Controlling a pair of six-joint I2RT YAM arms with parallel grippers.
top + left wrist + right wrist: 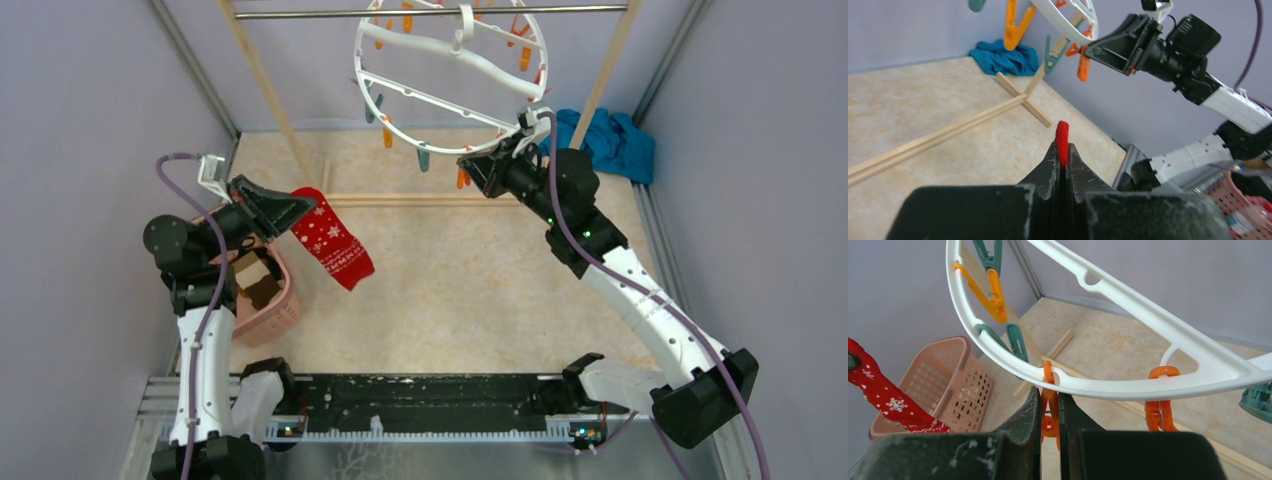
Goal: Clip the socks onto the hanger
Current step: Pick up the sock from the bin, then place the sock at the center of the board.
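Table point(480, 290): rack point(265, 80) stood along the far edge, teal cloth point(615, 140) in the far right corner. Hanger point(430, 45) hung tilted off the rack bar. No sock was on any clip that showed. Pink basket point(280, 310) sat at the left edge with brown items inside, probably the remaining socks. Red sock point(335, 240) dangled over the table's left side, just beside the basket, one end pinched in the fully closed left gripper point(1062, 150). Right gripper point(1049, 395) was clamped on an orange clip point(1049, 412) on the ring's near rim. Judgement: early, nothing clipped. Left to do: bring the sock to the clip, get it open, seat the fabric, repeat for the rest.
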